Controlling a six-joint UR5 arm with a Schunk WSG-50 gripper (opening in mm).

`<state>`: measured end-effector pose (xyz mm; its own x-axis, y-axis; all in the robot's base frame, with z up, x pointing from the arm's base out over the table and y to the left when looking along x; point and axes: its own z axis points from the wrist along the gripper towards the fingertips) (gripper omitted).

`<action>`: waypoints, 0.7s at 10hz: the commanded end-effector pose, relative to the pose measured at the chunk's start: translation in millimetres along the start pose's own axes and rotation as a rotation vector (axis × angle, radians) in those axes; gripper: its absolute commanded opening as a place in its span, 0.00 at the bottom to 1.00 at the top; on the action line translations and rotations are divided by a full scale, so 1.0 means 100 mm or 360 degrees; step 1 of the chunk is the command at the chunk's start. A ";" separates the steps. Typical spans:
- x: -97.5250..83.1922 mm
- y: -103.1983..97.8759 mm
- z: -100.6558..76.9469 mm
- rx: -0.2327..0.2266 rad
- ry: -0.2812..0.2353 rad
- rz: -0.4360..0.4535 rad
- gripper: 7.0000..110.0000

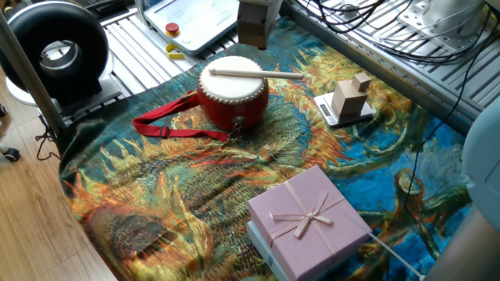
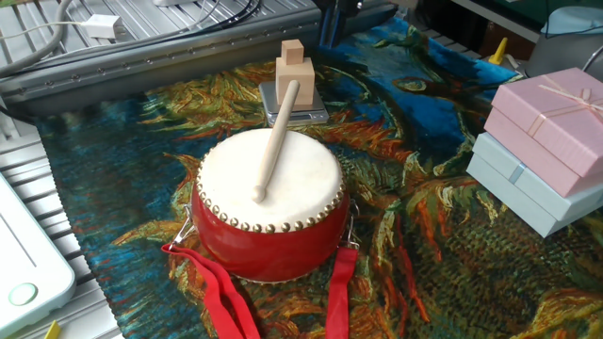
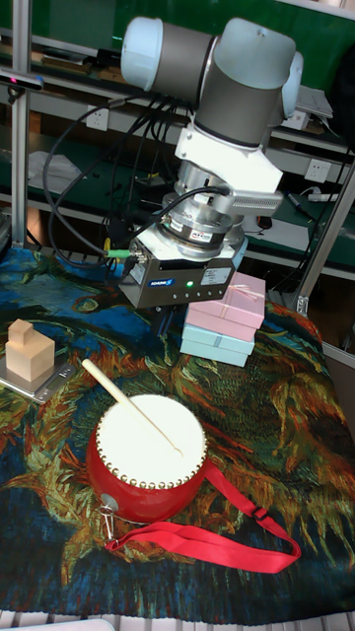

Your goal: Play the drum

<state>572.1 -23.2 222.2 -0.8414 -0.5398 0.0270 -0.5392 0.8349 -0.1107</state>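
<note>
Resting across the cream skin of the drum [image 2: 269,202] at centre frame, a wooden stick [image 2: 276,139] overhangs its rim; the pincer [image 3: 161,320] hangs above at upper frame, its fingers hidden, so I cannot tell its opening
</note>
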 end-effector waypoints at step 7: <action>-0.02 0.00 -0.01 -0.0002 -0.0016 0.0329 0.00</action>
<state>569.9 -20.4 222.0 -0.8999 -0.4358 0.0152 -0.4351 0.8949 -0.0991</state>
